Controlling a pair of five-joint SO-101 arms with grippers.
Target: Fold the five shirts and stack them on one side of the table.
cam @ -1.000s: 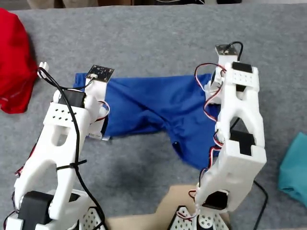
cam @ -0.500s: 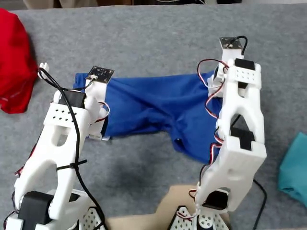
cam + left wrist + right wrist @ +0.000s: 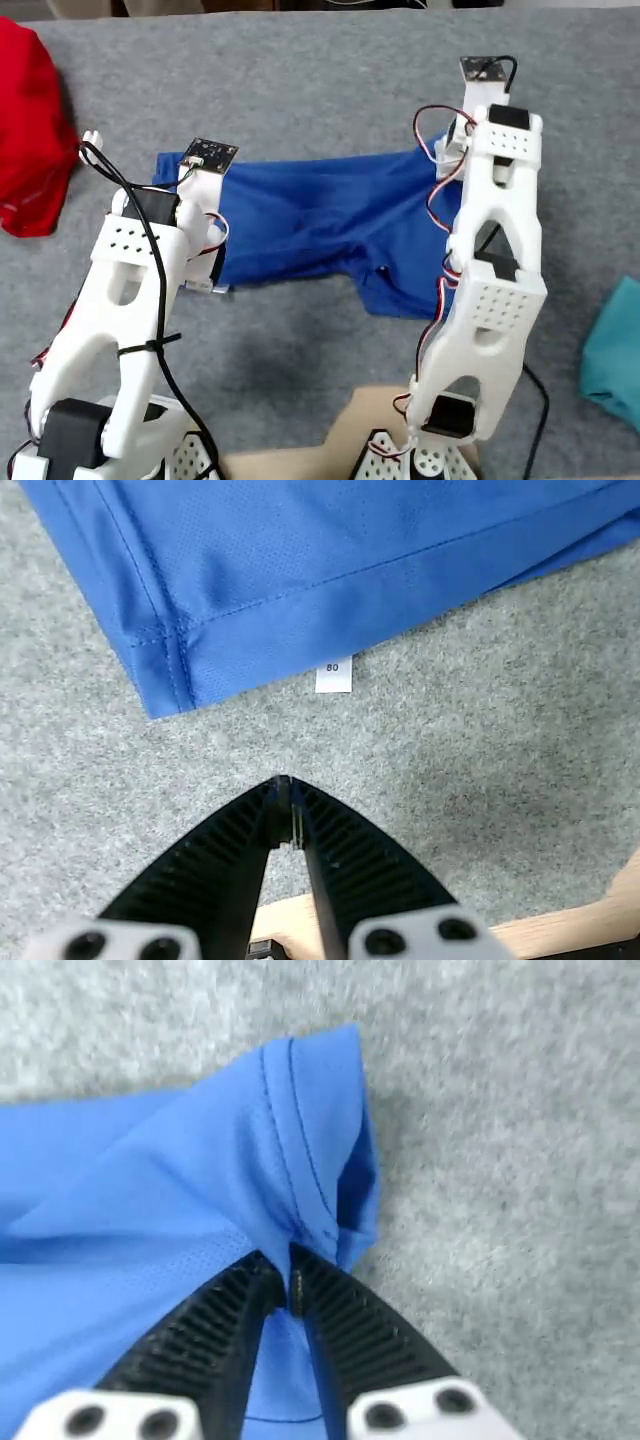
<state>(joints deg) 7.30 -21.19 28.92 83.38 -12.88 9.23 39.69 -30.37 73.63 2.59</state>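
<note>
From my end, the right claw (image 3: 290, 1258) is pinching a bunched fold of the blue shirt (image 3: 320, 225), right beside a double-stitched hem at its corner. The fabric is a smooth, fine mesh knit, rumpled near that claw and flatter toward the other one. The left claw (image 3: 283, 785) is pressed together on nothing, over the fuzzy grey table felt (image 3: 300, 80), with the shirt's hemmed corner and a small white tag (image 3: 334, 675) just ahead of its tips. A red shirt (image 3: 30, 130) lies well off beyond the left claw, and a teal shirt (image 3: 615, 350) lies beyond the right.
</note>
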